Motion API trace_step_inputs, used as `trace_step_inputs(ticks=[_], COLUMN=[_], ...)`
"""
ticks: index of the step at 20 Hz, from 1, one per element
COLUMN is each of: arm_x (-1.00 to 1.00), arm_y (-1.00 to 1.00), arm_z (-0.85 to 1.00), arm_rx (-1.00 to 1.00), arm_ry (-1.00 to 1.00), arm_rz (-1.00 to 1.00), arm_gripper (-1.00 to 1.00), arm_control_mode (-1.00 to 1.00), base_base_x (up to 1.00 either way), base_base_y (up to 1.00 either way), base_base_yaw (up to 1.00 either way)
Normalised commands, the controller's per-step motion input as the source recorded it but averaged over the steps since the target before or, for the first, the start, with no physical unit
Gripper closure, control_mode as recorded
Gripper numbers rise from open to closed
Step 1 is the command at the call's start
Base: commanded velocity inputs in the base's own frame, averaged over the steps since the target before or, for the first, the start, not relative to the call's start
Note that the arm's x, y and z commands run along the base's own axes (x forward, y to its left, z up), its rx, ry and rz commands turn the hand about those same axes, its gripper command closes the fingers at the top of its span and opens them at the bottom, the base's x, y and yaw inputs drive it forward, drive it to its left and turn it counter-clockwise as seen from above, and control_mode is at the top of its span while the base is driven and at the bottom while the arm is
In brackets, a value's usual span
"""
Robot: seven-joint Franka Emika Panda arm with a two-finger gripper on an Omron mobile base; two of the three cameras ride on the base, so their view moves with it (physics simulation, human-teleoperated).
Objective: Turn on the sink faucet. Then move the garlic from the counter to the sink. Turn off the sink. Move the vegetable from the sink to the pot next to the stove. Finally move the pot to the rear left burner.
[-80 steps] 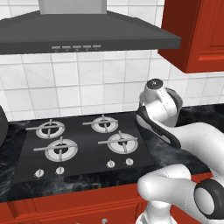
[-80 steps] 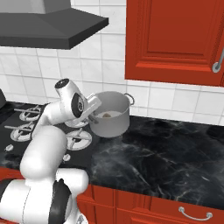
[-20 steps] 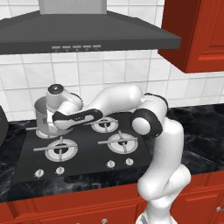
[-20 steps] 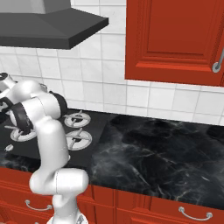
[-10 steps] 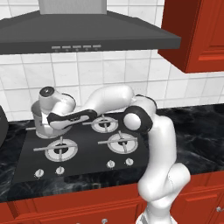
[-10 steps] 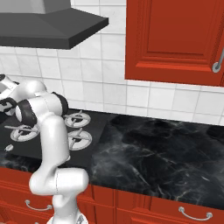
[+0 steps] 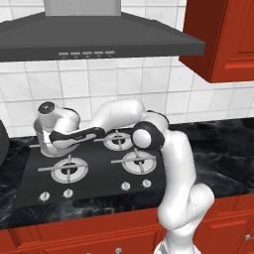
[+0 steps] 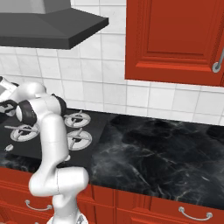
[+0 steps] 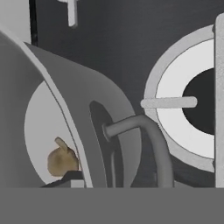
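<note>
The hand point(image 7: 49, 140) clamps the rim of the pot point(image 7: 43, 141), at the stove's point(image 7: 94, 171) rear left burner. The garlic point(image 9: 62, 159) lies inside the pot. Risk: releasing off-centre on the grate could tip the pot.

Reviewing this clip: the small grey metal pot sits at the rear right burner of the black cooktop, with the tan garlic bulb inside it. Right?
Not quite. The small grey metal pot is at the rear left burner of the black cooktop, as the left base view shows. The tan garlic bulb is inside it.
</note>
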Motion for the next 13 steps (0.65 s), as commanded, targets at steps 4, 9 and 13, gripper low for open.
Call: trace_step_inputs(ticks=[4, 9, 13], arm_x=[0.28, 0.18, 0.01], arm_y=[0.15, 0.14, 0.01], arm_z=[-0.20, -0.11, -0.04], arm_rx=[-0.01, 0.00, 0.00], arm_ry=[-0.04, -0.02, 0.00], arm_rz=[0.01, 0.02, 0.01], arm_gripper=[1.00, 1.00, -1.00], arm_control_mode=[-1.00, -1.00, -1.00], base_base_x=[0.00, 0.00, 0.00], base_base_y=[0.00, 0.00, 0.00], base_base_yaw=[0.00, 0.00, 0.00])
